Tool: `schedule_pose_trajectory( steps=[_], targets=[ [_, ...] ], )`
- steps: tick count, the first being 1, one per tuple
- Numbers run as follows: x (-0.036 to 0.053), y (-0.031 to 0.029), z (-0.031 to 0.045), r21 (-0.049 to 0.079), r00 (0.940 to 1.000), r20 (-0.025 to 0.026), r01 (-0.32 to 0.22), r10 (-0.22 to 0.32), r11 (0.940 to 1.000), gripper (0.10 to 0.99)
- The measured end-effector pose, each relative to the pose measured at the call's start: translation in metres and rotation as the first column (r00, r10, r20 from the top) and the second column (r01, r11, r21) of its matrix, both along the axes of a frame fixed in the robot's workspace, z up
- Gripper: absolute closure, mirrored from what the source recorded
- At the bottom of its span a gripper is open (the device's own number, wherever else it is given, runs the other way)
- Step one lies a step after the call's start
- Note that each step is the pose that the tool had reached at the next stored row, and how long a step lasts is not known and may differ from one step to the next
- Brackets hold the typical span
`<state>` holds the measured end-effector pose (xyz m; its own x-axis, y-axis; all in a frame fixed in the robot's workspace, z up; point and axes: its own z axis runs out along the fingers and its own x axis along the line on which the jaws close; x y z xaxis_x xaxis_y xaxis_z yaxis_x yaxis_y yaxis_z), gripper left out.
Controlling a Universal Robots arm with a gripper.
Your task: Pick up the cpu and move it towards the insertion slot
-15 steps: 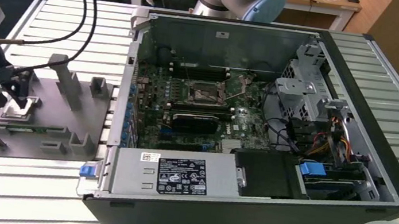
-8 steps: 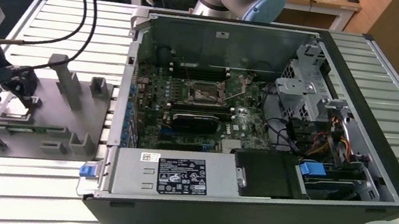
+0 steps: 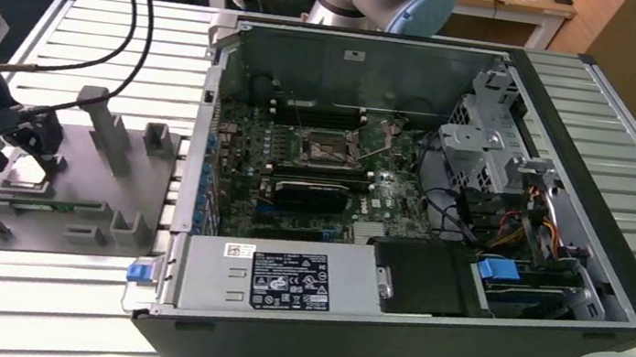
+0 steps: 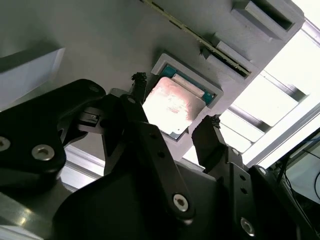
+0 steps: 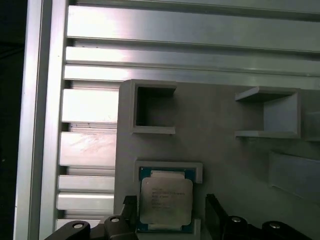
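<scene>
The cpu (image 5: 165, 202) lies flat, metal lid up, in a shallow walled pocket (image 5: 170, 166) of the grey fixture plate (image 3: 88, 190). The plate rests on the slatted tabletop (image 3: 92, 20) at the exterior view's left, well apart from the insertion slot (image 3: 325, 148). Treat the part as light, rigid and thin. The polished lid is likely to be slippery, and the underside contacts and the thin substrate edge are likely to be fragile. On that judgement, take hold at two opposite side edges with modest force, and not on the lid face or the corners. The gripper (image 4: 174, 101) hangs just above the pocket. Its fingers (image 4: 210, 135) are spread wide, one on either side of the chip, and in both wrist views they grip nothing. The pocket walls leave little room beside the edges, so the fingers will likely need to stay square to the chip. The same plate carries a narrow green strip (image 3: 44, 205) in a groove. An open-sided bracket (image 5: 154, 130) shows nothing inside. The open computer case (image 3: 620, 227) holds the motherboard (image 3: 250, 133), with the slot near its centre and a black heatsink (image 3: 307, 197) just beside it.
</scene>
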<state>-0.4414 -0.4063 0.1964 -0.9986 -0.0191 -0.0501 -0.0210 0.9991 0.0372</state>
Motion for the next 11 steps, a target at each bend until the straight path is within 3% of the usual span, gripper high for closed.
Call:
schedule_pose_trajectory(
  steps=[11],
  targets=[
    [-0.0014,0.0009,-0.0057,0.0,1.0,-0.0004,0.002,-0.002,1.0,0.439]
  ],
)
